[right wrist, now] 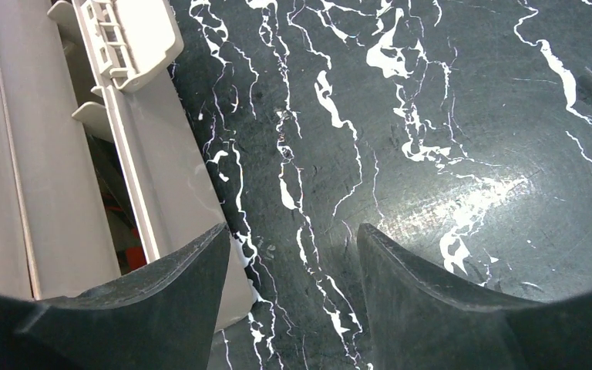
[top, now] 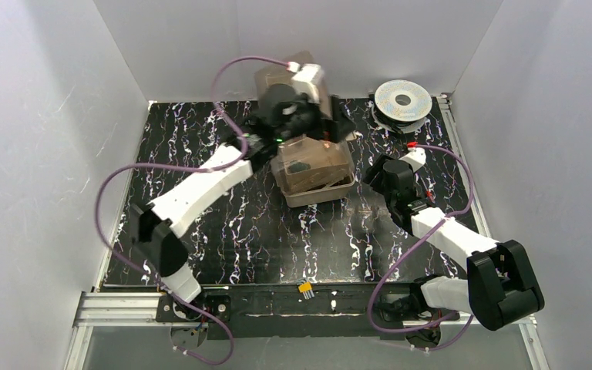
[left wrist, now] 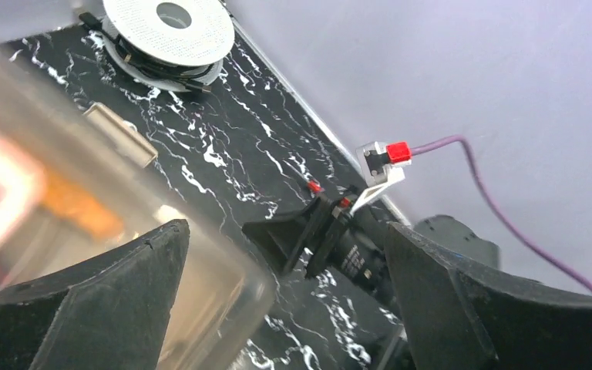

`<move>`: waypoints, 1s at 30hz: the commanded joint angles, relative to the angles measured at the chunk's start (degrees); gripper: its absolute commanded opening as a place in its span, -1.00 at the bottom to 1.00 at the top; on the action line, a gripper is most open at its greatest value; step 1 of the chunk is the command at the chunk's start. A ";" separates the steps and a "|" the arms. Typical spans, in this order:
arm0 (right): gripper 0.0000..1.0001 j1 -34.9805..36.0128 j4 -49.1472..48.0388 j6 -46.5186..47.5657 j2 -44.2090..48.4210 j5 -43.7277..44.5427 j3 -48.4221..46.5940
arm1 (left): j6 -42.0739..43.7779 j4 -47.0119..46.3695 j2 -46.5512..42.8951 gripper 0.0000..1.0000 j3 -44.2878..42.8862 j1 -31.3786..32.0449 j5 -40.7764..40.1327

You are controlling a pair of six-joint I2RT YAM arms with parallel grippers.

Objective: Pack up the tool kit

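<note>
Nearest, the right gripper (right wrist: pixel 291 230) hangs empty over bare table (right wrist: pixel 447 123), jaws partly spread, with the toolbox (right wrist: pixel 54 154) wall and a pale clip (right wrist: pixel 127 35) just off its left finger. Beyond it, the left gripper (left wrist: pixel 285 231) stands wide with nothing between its fingers, the smoky lid (left wrist: pixel 85 177) close under one finger and the wire spool (left wrist: pixel 168 27) farther ahead. With neither hand gripping, the lid may sit unlatched, and a careless sideways push from the right gripper could slide the whole box rather than close it
</note>
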State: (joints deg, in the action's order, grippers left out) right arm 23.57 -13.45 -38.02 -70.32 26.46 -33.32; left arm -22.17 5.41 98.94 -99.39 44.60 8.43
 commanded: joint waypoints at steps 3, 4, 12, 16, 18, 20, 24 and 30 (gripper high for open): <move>0.37 -0.55 -2.60 -0.42 1.39 -0.13 -0.68 | -14.42 -7.65 -17.77 0.96 15.08 -10.17 14.31; 0.36 -0.55 -2.81 -0.25 1.68 -0.13 -0.59 | -13.79 -6.79 -20.01 0.97 16.54 -10.96 13.99; 0.34 -0.55 -3.33 5.05 2.06 -2.45 -2.81 | -9.73 7.11 -34.26 0.96 26.66 -15.77 -0.96; 0.34 -0.64 2.79 6.96 -2.46 -6.86 -10.08 | -10.16 8.33 -37.95 0.97 33.00 -17.18 -3.41; 0.30 -0.63 5.44 8.09 -4.80 -12.38 -13.21 | -10.31 9.18 -39.27 0.96 34.86 -17.70 -4.31; 0.24 -0.32 6.24 9.49 -6.29 -18.12 -14.95 | -10.21 10.37 -40.11 0.96 36.26 -18.70 -4.79; 0.21 3.98 2.42 11.49 -6.03 -18.83 -13.01 | -9.87 10.84 -37.55 0.97 35.59 -23.24 -1.48; 0.16 11.01 0.74 15.06 -9.26 -18.67 -14.89 | -9.52 10.31 -26.38 0.96 27.17 -28.11 4.16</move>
State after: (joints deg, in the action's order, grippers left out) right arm 27.86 -9.19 -26.59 -77.17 11.40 -46.02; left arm -32.75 15.77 67.26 -66.06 18.44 8.84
